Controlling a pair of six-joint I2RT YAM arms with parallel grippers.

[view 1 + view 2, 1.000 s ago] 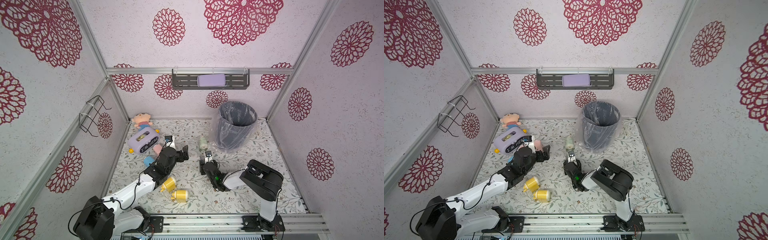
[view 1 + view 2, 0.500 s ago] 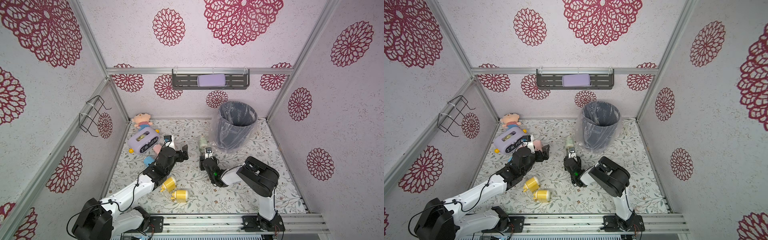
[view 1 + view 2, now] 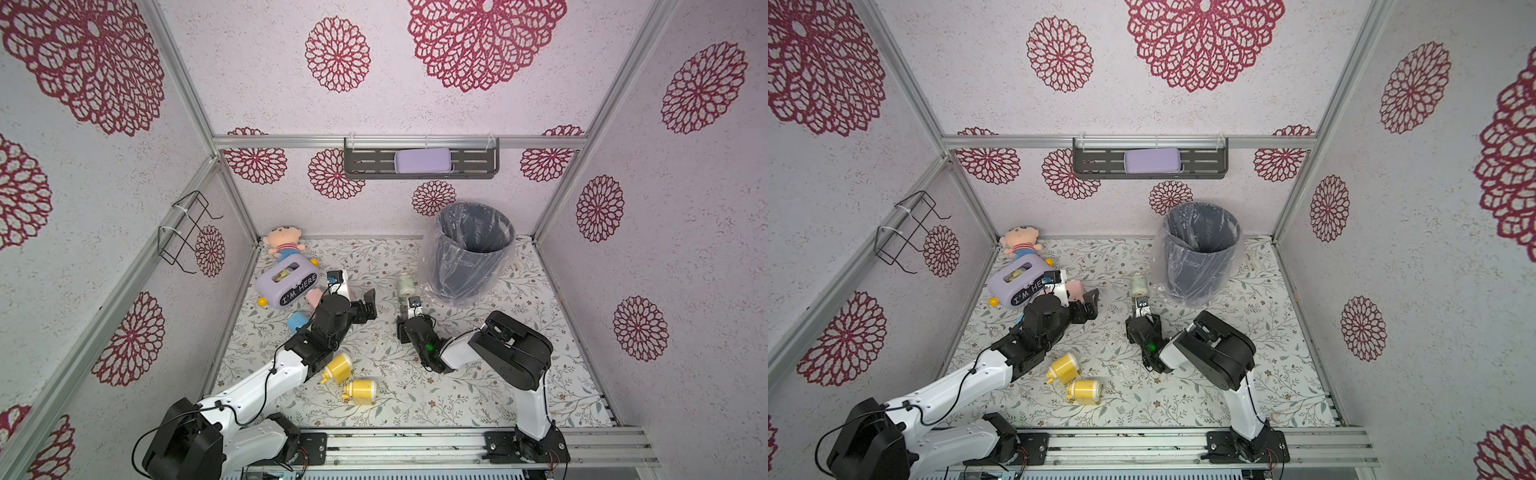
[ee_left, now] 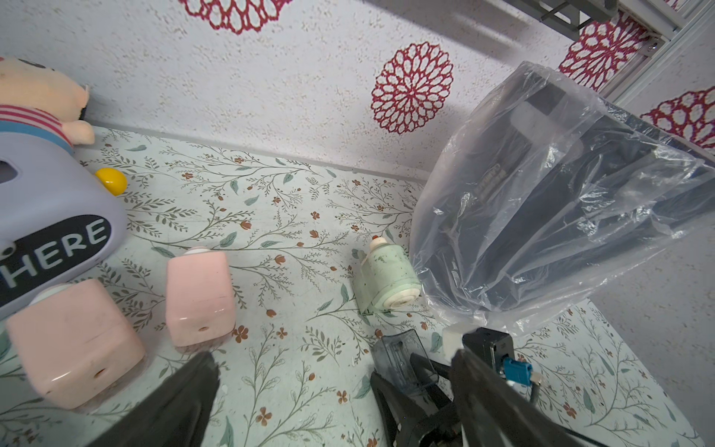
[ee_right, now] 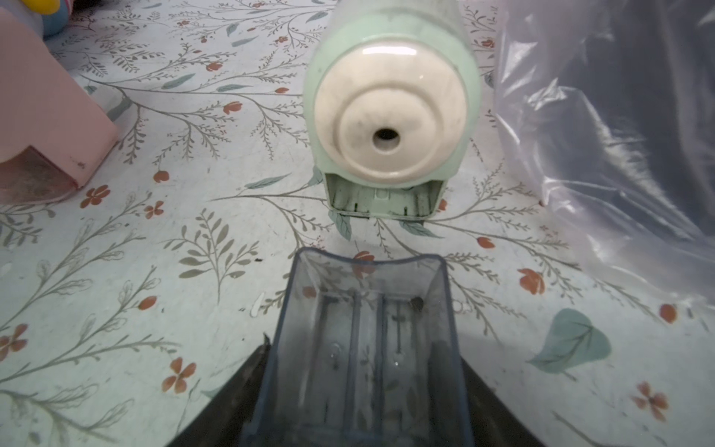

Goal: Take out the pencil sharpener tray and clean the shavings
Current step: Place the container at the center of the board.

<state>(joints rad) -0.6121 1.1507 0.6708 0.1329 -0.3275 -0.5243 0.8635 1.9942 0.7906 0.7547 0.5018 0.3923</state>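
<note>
A mint-green pencil sharpener [image 5: 390,116] lies on the floral floor beside the bin, also seen in both top views [image 3: 406,284] [image 3: 1139,286]. Its bottom slot [image 5: 381,199] stands empty. The clear bluish tray [image 5: 367,329] is out of it, a short way in front of the slot. My right gripper [image 5: 365,387] is partly open around the tray, a dark finger against each side wall. No shavings show inside. The left wrist view shows the same tray [image 4: 400,356]. My left gripper [image 3: 359,301] hovers open and empty, left of the sharpener.
A grey bin [image 3: 469,249] lined with clear plastic stands just to the right of the sharpener. Two pink sharpeners [image 4: 199,294] [image 4: 73,340], a purple box [image 3: 286,282] and a doll [image 3: 284,241] crowd the left. Two yellow sharpeners [image 3: 338,368] [image 3: 361,391] lie near the front.
My right arm has pushed its gripper and the tray slightly farther back toward the green sharpener, its elbow shifting left. The left arm has barely moved.
</note>
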